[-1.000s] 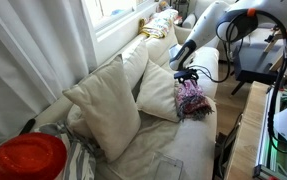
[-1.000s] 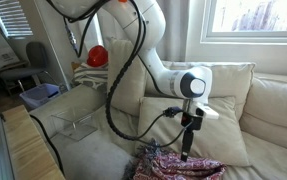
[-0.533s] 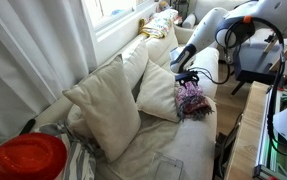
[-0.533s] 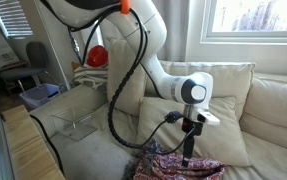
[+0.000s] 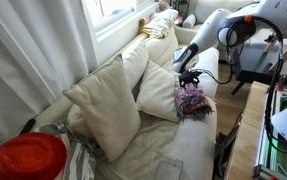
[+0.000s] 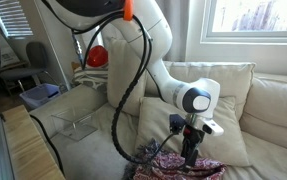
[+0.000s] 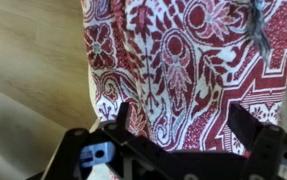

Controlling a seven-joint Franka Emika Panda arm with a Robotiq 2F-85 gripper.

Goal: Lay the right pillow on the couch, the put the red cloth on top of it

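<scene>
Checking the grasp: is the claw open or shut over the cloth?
Open: the wrist view shows the claw with fingers wide apart and the red cloth below them.

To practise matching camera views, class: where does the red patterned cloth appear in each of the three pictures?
In an exterior view: red patterned cloth right of centre, below the gripper.
In an exterior view: bottom edge, centre.
Wrist view: fills the upper middle.
Shared landmark: the gripper directly over it.

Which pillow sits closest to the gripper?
The small pillow beside the red cloth; the big pillow stands farther along the couch from the gripper.
</scene>
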